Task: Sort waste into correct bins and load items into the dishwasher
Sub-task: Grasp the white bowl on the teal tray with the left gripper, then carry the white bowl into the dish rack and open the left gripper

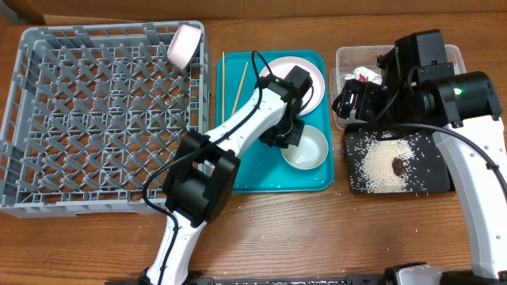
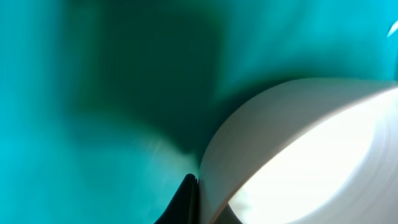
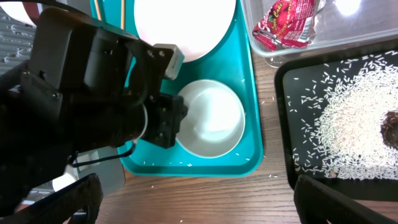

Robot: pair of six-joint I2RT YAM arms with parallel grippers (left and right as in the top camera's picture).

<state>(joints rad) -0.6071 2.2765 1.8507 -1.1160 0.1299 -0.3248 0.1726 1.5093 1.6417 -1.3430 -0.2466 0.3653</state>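
Observation:
A white bowl [image 1: 309, 148] sits on the teal tray beside the round plate [image 1: 310, 73] and two chopsticks [image 1: 230, 79]. My left gripper [image 1: 287, 134] is shut on the bowl's left rim [image 2: 298, 149], one black finger against its outer wall. The bowl also shows in the right wrist view [image 3: 214, 118]. A pink bowl [image 1: 184, 43] leans in the grey dish rack [image 1: 95, 119]. The red-and-white wrapper [image 1: 366, 75] lies in the clear tub [image 1: 342, 57]. Rice [image 1: 380, 158] and a brown lump [image 1: 398, 165] lie on the black tray [image 1: 436, 186]. My right gripper [image 3: 205, 205] is open and empty, high over the tub. The white cup is hidden.
The teal serving tray [image 1: 238, 170] stands between the rack and the bins. A few rice grains lie on it and on the wooden table [image 3: 205, 193] in front. My left arm stretches across the rack's right edge.

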